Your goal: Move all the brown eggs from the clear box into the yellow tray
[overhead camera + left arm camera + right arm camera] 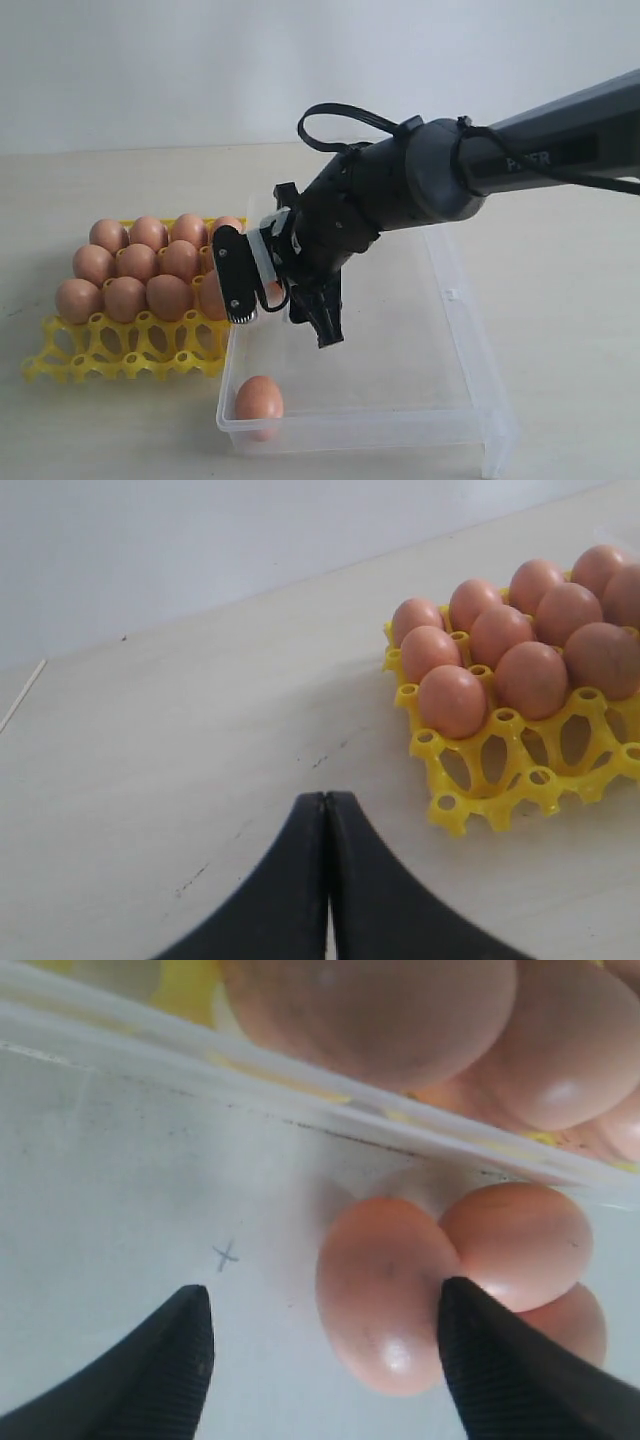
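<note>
The yellow tray (130,350) lies at the left, and several brown eggs (135,262) fill its back rows. To its right lies the clear box (460,300). One egg (259,400) rests in its front left corner. My right gripper (285,325) reaches down by the box's left wall, open. In the right wrist view an egg (385,1290) lies on the box floor between its fingers, close against one fingertip (500,1360). Two more eggs (515,1240) touch it. My left gripper (327,798) is shut and empty above the table, beside the tray (500,800).
The tray's front row of cups (110,360) holds nothing. The box's low left wall (200,1070) stands between the right gripper and the tray's eggs (400,1010). A small pen cross (226,1254) marks the surface under the box.
</note>
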You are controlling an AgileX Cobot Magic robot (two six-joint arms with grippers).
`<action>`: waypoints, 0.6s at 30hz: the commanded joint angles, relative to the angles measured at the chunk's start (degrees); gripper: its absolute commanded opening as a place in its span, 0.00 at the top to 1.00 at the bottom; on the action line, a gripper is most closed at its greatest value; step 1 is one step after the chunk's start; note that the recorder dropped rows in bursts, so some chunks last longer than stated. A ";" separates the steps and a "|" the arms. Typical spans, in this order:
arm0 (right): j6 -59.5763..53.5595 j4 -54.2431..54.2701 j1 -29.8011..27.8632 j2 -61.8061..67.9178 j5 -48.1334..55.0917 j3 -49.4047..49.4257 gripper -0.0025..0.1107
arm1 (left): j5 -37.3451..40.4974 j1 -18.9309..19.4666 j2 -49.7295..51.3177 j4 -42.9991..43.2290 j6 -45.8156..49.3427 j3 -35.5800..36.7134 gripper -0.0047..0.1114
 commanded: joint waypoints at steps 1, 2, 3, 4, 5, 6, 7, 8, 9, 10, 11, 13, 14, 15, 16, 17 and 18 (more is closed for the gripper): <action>0.43 -0.46 -0.96 1.59 -3.56 -0.36 0.43 | -0.43 -0.11 -0.35 0.00 -0.28 -0.23 0.96; 0.43 -0.57 -1.22 2.03 -3.79 -0.39 0.44 | -0.43 -0.11 -0.35 0.00 -0.28 -0.23 0.96; 0.43 -0.57 -1.35 2.76 -2.89 -1.24 0.52 | -0.43 -0.11 -0.35 0.00 -0.28 -0.23 0.96; 0.43 -0.57 -1.35 3.11 -2.01 -1.92 0.60 | -0.43 -0.11 -0.35 0.00 -0.28 -0.23 0.96; 0.54 -0.57 -1.35 3.66 -0.67 -3.35 0.75 | -0.43 -0.11 -0.35 0.00 -0.28 -0.23 0.96; 0.54 -0.57 -1.35 3.88 -0.02 -4.05 0.83 | -0.43 -0.11 -0.35 0.00 -0.28 -0.23 0.96; 0.54 -0.47 -1.35 4.03 0.78 -5.03 0.98 | -0.43 -0.11 -0.35 0.00 -0.28 -0.23 0.96; 0.54 -0.47 -1.35 4.03 1.04 -5.32 0.98 | -0.43 -0.11 -0.35 0.00 -0.28 -0.23 0.96; 0.54 -0.47 -1.35 4.03 1.92 -5.84 0.98 | -0.43 -0.11 -0.35 0.00 -0.28 -0.23 0.96; 0.54 -0.47 -1.35 4.03 2.23 -5.98 0.98 | -0.43 -0.11 -0.35 0.00 -0.28 -0.23 0.96; 0.54 -0.47 -1.35 4.03 2.35 -6.07 0.98 | -0.43 -0.11 -0.35 0.00 -0.28 -0.23 0.96; 0.54 -0.47 -1.35 3.91 2.24 -6.07 0.93 | -0.43 -0.11 -0.35 0.00 -0.28 -0.23 0.96; 0.95 -0.47 -1.35 3.53 2.12 -6.07 0.88 | -0.43 -0.11 -0.35 0.00 -0.28 -0.23 0.96; 2.24 -0.33 -1.35 2.99 1.85 -6.07 0.86 | -0.43 -0.11 -0.35 0.00 -0.28 -0.23 0.96; 4.41 0.16 -1.35 1.87 1.19 -6.07 0.81 | -0.43 -0.11 -0.35 0.00 -0.28 -0.23 0.96; 5.98 0.28 -1.35 1.18 1.08 -6.07 0.78 | -0.43 -0.11 -0.35 0.00 -0.28 -0.23 0.96; 7.06 1.49 -1.35 0.15 0.66 -6.07 0.74 | -0.43 -0.11 -0.35 0.00 -0.28 -0.23 0.96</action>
